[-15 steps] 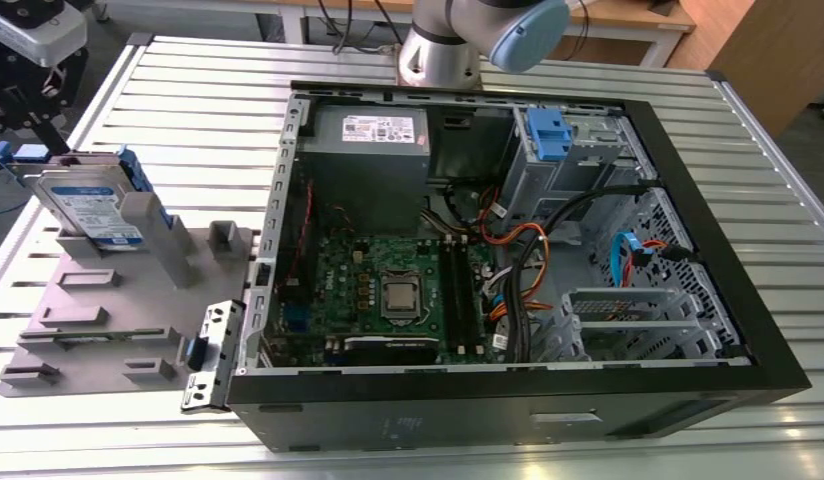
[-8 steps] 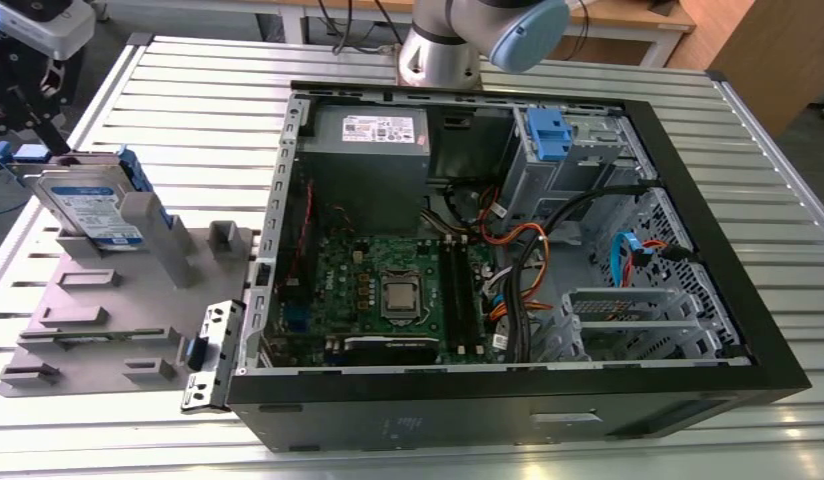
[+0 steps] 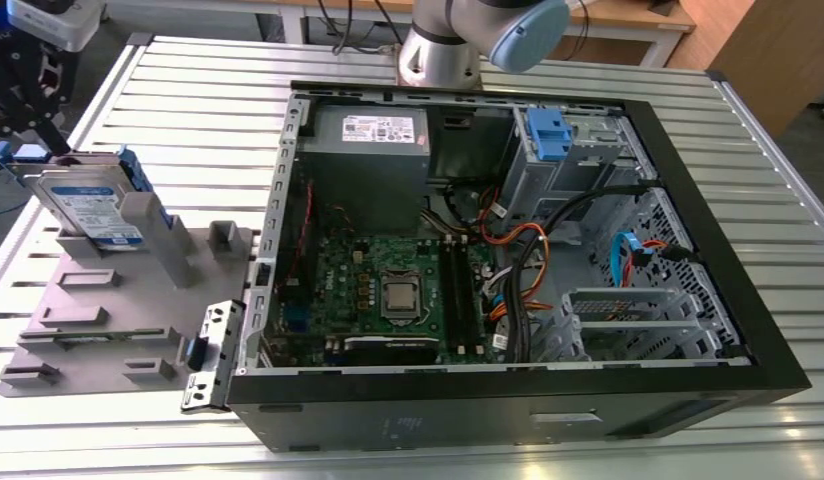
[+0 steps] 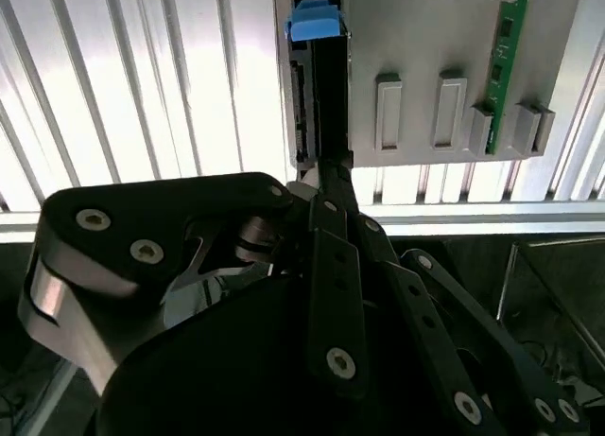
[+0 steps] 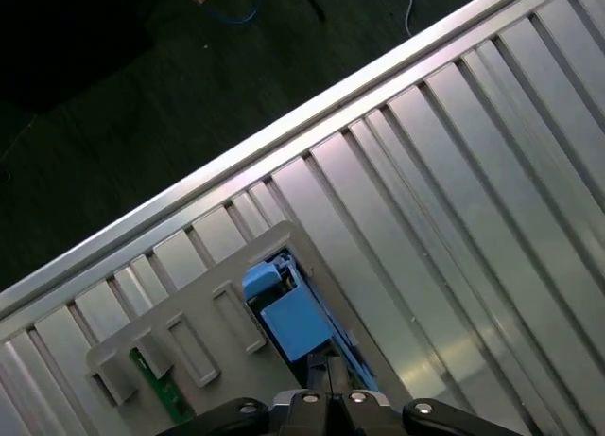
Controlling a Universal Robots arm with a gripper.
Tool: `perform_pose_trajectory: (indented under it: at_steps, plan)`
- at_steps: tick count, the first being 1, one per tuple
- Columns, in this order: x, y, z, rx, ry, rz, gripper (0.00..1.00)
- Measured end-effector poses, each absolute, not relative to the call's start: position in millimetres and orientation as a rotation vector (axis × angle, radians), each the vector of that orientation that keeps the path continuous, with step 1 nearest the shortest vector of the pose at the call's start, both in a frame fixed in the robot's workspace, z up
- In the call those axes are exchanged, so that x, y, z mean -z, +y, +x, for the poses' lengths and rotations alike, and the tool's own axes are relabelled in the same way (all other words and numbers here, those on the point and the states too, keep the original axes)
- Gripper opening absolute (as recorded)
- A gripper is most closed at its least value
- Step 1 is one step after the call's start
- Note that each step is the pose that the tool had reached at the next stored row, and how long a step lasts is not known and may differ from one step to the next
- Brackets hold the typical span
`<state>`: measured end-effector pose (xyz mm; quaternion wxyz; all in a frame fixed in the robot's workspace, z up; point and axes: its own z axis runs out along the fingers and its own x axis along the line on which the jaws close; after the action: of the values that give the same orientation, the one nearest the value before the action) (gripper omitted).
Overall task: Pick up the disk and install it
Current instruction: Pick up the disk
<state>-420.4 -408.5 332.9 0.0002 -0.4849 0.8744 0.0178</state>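
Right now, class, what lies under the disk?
The disk stands on edge on a grey holder plate, over the slatted table. The plate right beneath it is covered.

A ribbed aluminium table (image 3: 185,90) carried an open desktop computer case (image 3: 452,425) and, just beside it, a grey parts fixture (image 3: 119,300).

Even, diffuse room light in the exterior view. In the second wrist view the ribbed silver metal table (image 4: 142,86) glares white, and the black jointed gripper (image 4: 326,176) lies in deep shadow.
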Motion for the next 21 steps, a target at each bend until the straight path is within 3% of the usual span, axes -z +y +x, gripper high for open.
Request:
perform_pose_trajectory:
  at_steps: [21]
  plan:
    - [-331.5, -408.5, -420.3, -0.055, 2.413, -2.021, 0.11]
